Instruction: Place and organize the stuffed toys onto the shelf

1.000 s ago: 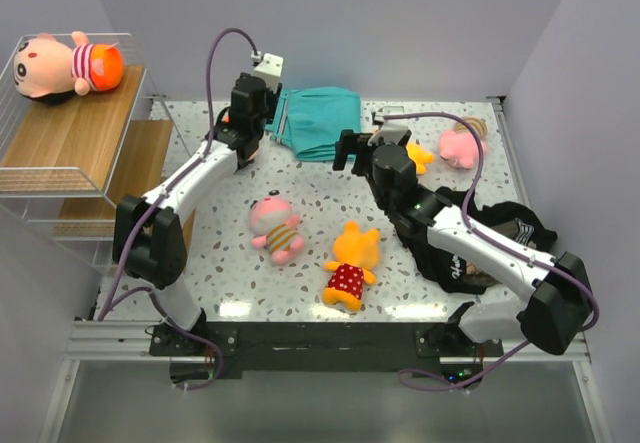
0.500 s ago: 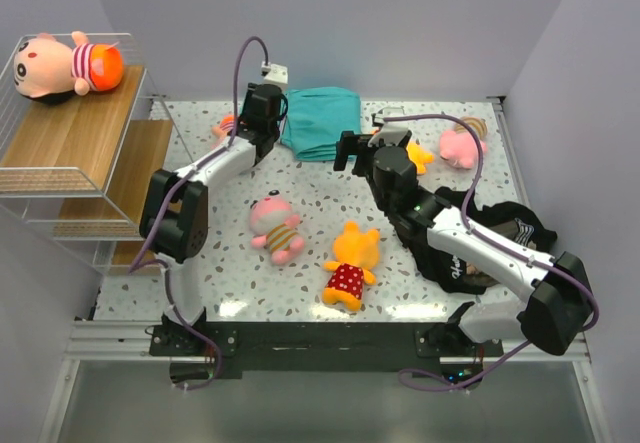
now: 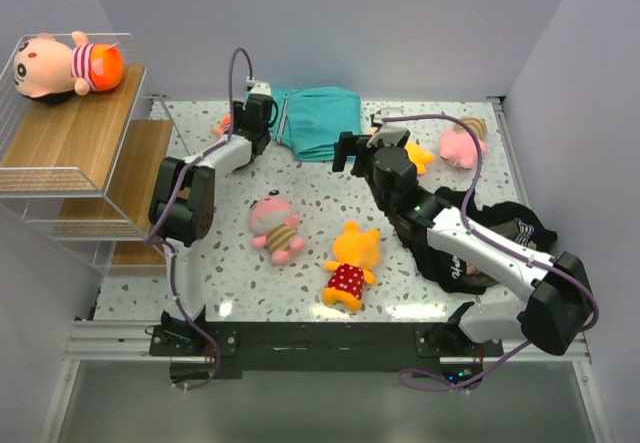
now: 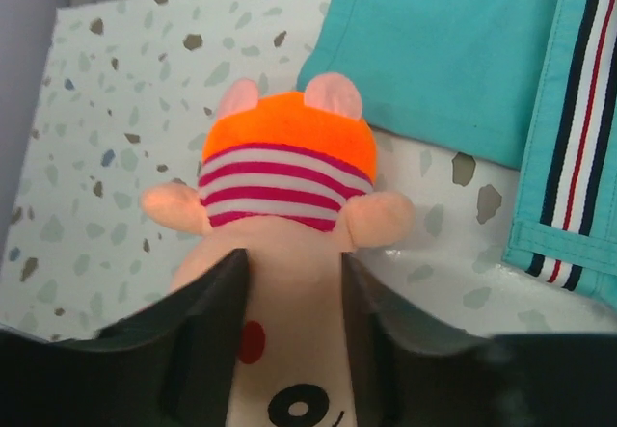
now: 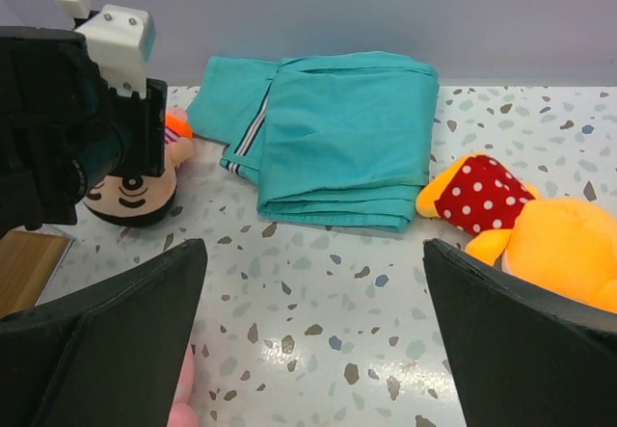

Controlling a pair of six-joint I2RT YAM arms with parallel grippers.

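The left gripper is down at the table's far left over a peach doll in a pink-striped shirt and orange pants. The doll lies on the speckled tabletop with its feet just beside the teal cloth. The fingers flank the doll's head, one on each side; whether they are pinching it cannot be told. The folded cloth, with a striped band along one edge, lies between this doll and the right gripper. That gripper hovers above bare tabletop near the cloth, its fingers spread wide with nothing between them.

Six stuffed toys show in all. One striped doll lies on the top board of the shelf at the left. Five are on the table:
- the one under the left gripper
- a pink plush in a striped shirt at the middle
- an orange plush in a red dotted dress just beside it
- a second orange plush behind the right arm
- a pink toy at the far right

One black garment lies under the right arm.
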